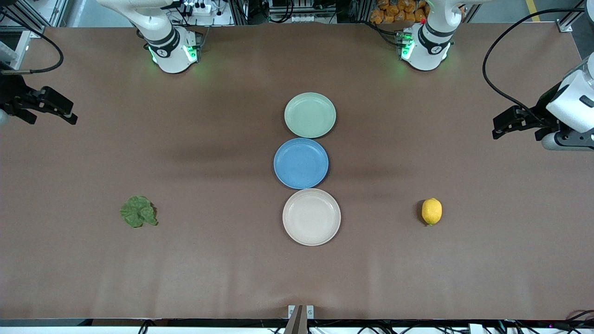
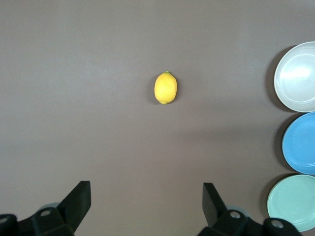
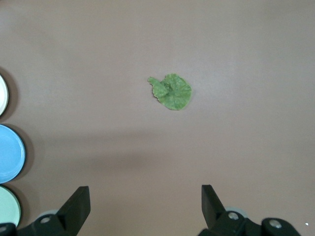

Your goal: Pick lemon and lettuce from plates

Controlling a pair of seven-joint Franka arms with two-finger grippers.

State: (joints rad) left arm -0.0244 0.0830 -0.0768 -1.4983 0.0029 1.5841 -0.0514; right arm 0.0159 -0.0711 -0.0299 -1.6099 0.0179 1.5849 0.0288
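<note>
The lemon (image 1: 431,211) (image 2: 166,88) lies on the bare table toward the left arm's end, level with the beige plate (image 1: 311,216). The lettuce (image 1: 138,211) (image 3: 172,92) lies on the bare table toward the right arm's end. The mint green plate (image 1: 310,115) and the beige plate hold nothing. My left gripper (image 1: 499,127) (image 2: 146,196) hangs open, high over the table's left-arm end, well apart from the lemon. My right gripper (image 1: 70,115) (image 3: 145,199) hangs open over the right-arm end, well apart from the lettuce.
A blue plate (image 1: 301,163) sits between the mint and beige plates, the three forming a row down the table's middle. The arm bases (image 1: 172,51) (image 1: 424,48) stand at the table's edge farthest from the front camera. Black cables (image 1: 499,55) hang near the left arm.
</note>
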